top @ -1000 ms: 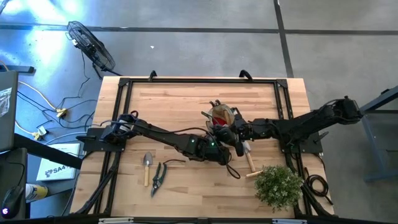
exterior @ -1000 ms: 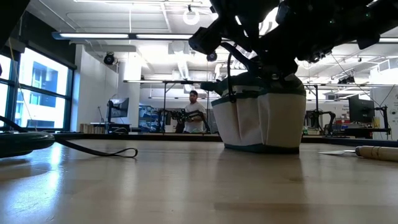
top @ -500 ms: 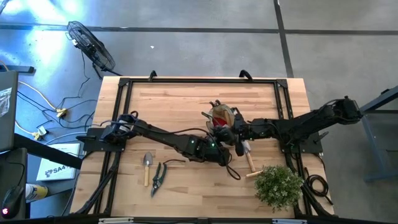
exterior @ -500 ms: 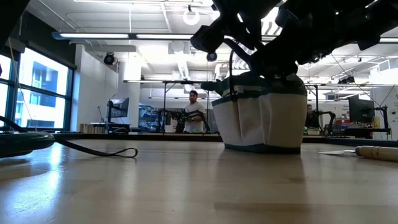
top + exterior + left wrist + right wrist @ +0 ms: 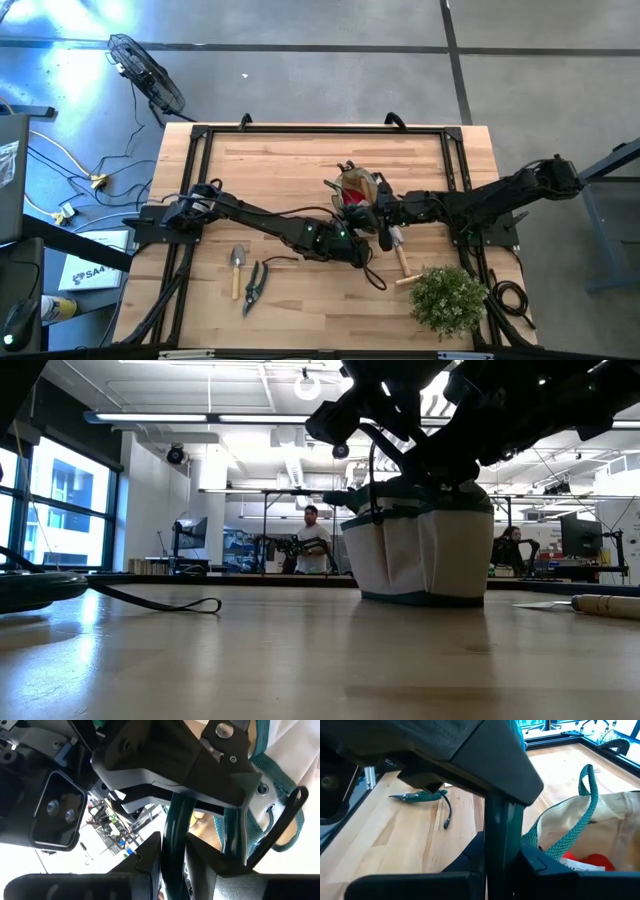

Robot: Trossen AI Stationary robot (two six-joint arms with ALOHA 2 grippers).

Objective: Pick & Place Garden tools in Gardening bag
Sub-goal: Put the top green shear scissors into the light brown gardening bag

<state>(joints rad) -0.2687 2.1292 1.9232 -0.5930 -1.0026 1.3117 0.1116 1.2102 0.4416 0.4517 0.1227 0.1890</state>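
Little has shifted across the table in the last second. The change is at the right gripper (image 5: 502,851), whose fingers have drawn in and now pinch a dark green handle (image 5: 503,815). The left gripper (image 5: 172,856) is clamped on a glossy dark green handle too. The two grippers meet nose to nose just beside the gardening bag (image 5: 420,555), near the table's middle. This looks like a handover of one tool from arm to arm. The tool is probably pruning shears, though its blades are hidden. Holding it with both grippers at the bag's mouth would let the right arm drop it in without the left reaching over the rim.

Counted from above:
- one bag, standing upright
- one red glove (image 5: 587,862), already inside the bag
- two trowels outside the bag, one (image 5: 237,262) on the left arm's side and the other (image 5: 403,260) between the bag and the bushy plant (image 5: 447,297)
- one pair of pruning shears (image 5: 252,287), lying just beside the left trowel

By this count, at least three tools are not yet bagged.
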